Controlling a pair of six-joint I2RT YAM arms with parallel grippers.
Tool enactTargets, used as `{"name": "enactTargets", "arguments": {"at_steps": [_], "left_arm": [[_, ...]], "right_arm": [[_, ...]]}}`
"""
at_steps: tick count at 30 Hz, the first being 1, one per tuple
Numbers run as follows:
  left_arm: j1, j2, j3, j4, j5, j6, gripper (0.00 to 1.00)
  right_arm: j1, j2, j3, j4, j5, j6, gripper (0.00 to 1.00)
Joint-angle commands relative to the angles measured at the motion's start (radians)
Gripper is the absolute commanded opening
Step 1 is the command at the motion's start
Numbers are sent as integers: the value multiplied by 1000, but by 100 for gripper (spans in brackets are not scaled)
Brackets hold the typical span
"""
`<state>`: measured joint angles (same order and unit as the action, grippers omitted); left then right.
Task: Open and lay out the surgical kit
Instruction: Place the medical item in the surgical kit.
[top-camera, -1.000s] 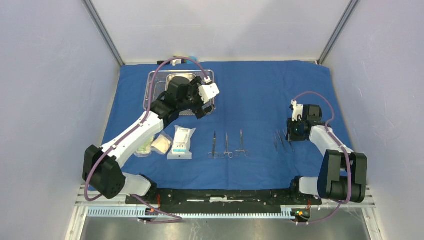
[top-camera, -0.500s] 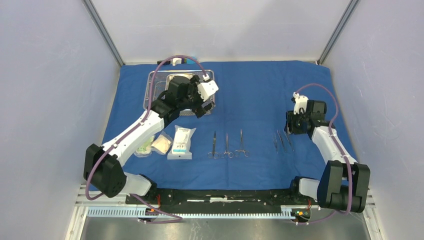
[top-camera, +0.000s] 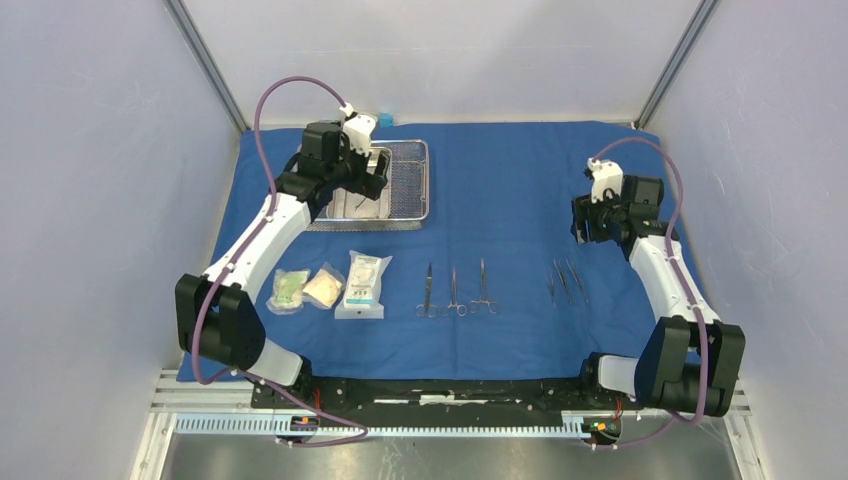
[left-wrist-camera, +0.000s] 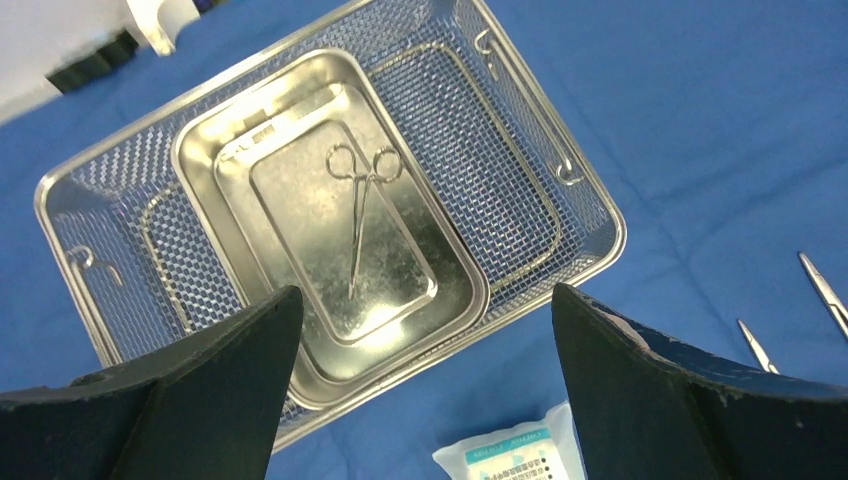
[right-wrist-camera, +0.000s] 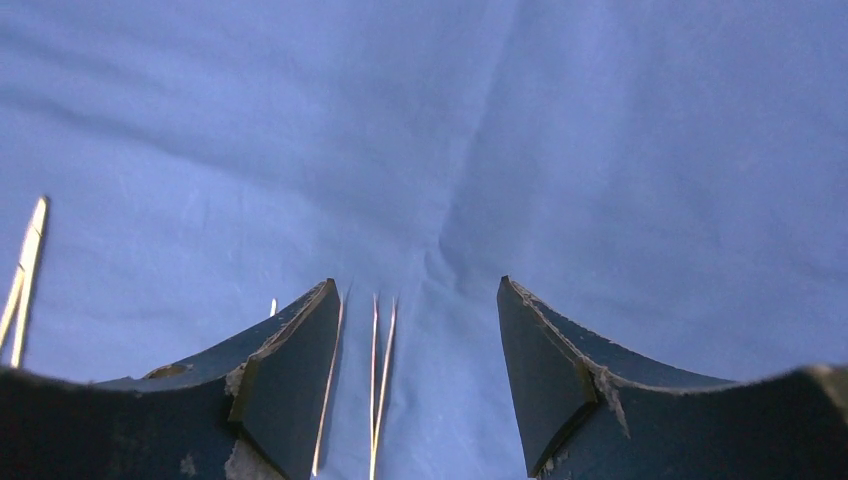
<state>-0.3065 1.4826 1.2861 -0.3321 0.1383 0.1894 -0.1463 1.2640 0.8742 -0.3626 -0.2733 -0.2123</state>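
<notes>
Cloth (top-camera: 520, 170) is fully unfolded and flat, so the opening part looks done. Left gripper (left-wrist-camera: 425, 298) is spread wide and empty, hovering straight over the basket (left-wrist-camera: 590, 215). The pan (left-wrist-camera: 290, 200) sits inside the basket right under it, with one clamp (left-wrist-camera: 358, 225) lying in the pan, roughly centred between the fingers in the wrist view. Right gripper (right-wrist-camera: 416, 285) has its jaws apart with nothing in them, hanging above bare cloth. The thin tools (top-camera: 563, 280), three of them, lie just below it on the side toward its arm base, tips showing between the fingers in its wrist view. Also laid out: packets (top-camera: 324, 287), three in a row on the base side of the left gripper, and three scissor tools (top-camera: 455, 292) between the two grippers, nearer the bases. Left to do, my read: pull that last clamp out of the pan and line it up with the rest, then probably lift the pan out of the basket and set both down separately. Call it most of the way there. Next grab looks fiddly: thin flat steel on a steel floor, and the pan walls crowd the fingers.
</notes>
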Motion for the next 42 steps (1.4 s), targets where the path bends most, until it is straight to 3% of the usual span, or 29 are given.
{"name": "enactTargets", "arguments": {"at_steps": [1,7,14,42], "left_arm": [[9,9,22,-13,36,-88,100],[10,7,-13,49,80,-50,100],[9,33,-8,75,107,-46,100],[9,51,0,71,112,-57,100]], "right_arm": [[-9,-6,-4,-125,35,-196,67],[-50,-39,-97,-228,123,-372,67],[-55,-54,-190,-253,172,-466,66],[-55,-48,-242,-258,129,-492,65]]}}
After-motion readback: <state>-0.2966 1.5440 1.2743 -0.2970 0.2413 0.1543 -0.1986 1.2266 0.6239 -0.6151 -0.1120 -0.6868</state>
